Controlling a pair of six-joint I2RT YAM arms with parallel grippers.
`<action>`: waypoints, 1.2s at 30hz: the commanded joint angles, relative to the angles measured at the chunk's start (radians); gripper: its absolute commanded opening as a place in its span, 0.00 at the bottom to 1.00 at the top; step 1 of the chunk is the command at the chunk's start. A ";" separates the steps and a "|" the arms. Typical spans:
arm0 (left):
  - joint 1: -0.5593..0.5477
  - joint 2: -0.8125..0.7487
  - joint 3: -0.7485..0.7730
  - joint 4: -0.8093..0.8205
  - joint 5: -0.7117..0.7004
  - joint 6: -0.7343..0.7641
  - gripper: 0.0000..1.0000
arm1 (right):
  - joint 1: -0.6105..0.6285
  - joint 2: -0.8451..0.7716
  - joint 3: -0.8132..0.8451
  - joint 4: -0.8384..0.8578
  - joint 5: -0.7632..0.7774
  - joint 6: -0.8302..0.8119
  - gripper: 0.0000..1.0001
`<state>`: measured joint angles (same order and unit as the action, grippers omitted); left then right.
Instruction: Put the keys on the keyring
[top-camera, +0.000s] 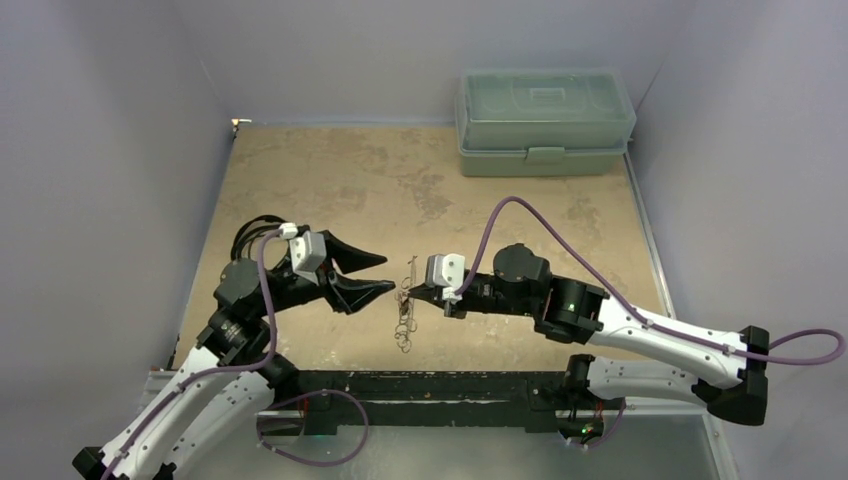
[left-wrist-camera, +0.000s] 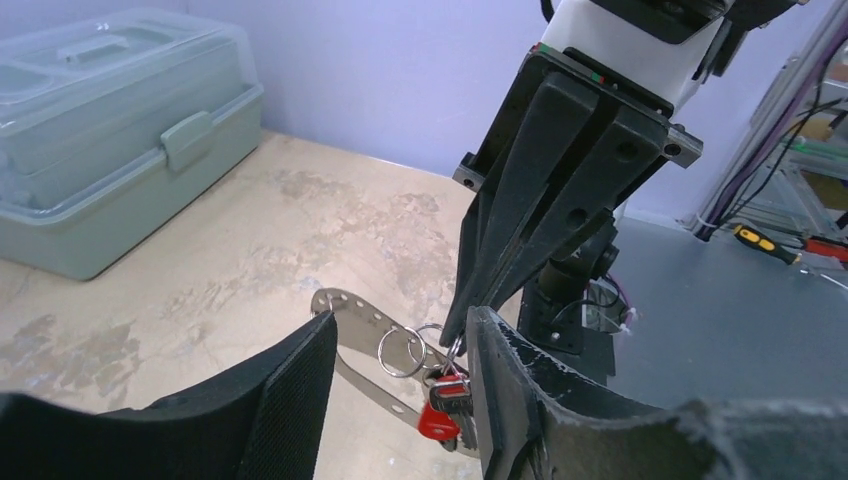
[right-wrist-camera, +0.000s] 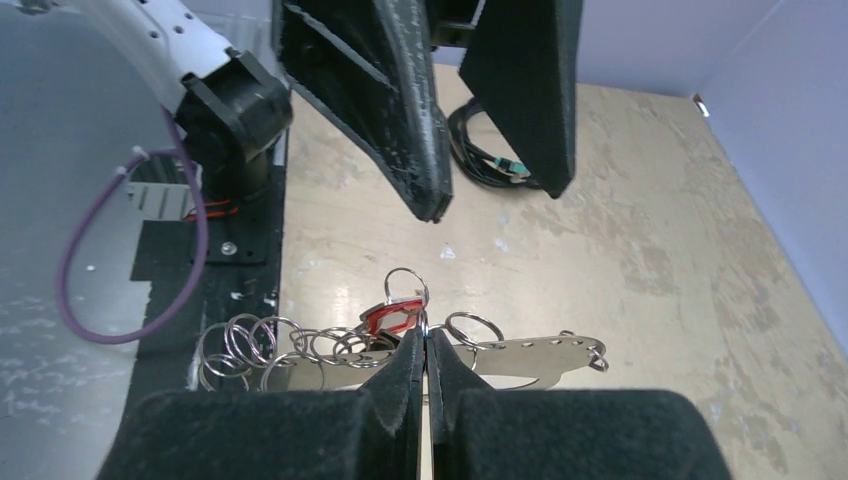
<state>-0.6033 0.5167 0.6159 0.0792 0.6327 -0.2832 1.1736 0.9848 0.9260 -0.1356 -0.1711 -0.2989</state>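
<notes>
The left gripper (top-camera: 388, 272) stood with jaws half parted, holding nothing, and pointed at the keyring (top-camera: 404, 322) between the arms. The right gripper (top-camera: 410, 292) was pinched shut on one of its rings, the red-headed key (right-wrist-camera: 390, 318) just beside the fingertips.

The key (right-wrist-camera: 392, 317) is partly hidden behind the jaws of the right gripper (right-wrist-camera: 424, 348) — so are some loops of the keyring (right-wrist-camera: 262, 345). From above, the key is too small to find.
</notes>
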 joint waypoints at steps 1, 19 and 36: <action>0.002 0.044 0.075 0.052 0.060 0.007 0.49 | 0.007 -0.025 0.055 -0.004 -0.073 0.034 0.00; -0.022 0.032 -0.089 0.261 0.185 -0.017 0.40 | -0.075 0.030 0.142 -0.078 -0.111 0.128 0.00; -0.074 0.080 -0.067 0.150 0.093 0.126 0.23 | -0.074 0.004 0.151 -0.085 -0.150 0.121 0.00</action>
<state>-0.6704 0.5781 0.5251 0.2405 0.7513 -0.1917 1.0992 1.0256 1.0355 -0.2340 -0.2897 -0.1860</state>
